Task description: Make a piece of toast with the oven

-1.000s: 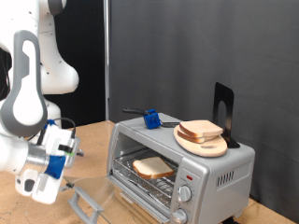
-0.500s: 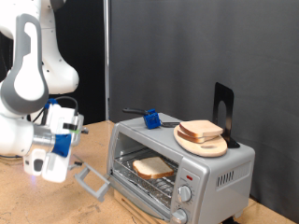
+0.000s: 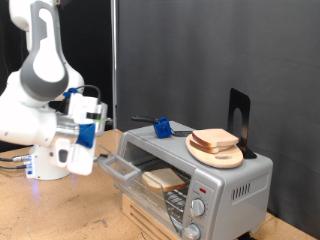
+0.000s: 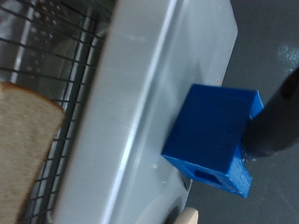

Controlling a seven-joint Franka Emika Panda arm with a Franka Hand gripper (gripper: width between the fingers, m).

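Note:
The silver toaster oven (image 3: 238,184) stands at the exterior view's right. One slice of toast (image 3: 158,180) lies on its inner wire rack. The glass door (image 3: 126,170) is raised about halfway. My gripper (image 3: 100,158) is at the door's handle edge, on the exterior view's left of the oven. Its fingers are spread wide apart. The wrist view shows the oven's top (image 4: 159,103), the wire rack (image 4: 56,65) and a corner of the slice (image 4: 23,140).
A round wooden board (image 3: 216,153) with more bread slices (image 3: 214,139) sits on the oven's top. A blue block (image 3: 160,127) with a black handle also lies there, and shows in the wrist view (image 4: 213,138). A black stand (image 3: 239,118) rises behind the board.
My arm has moved up and to the exterior view's right. The oven door has swung up from lying flat open to about half shut.

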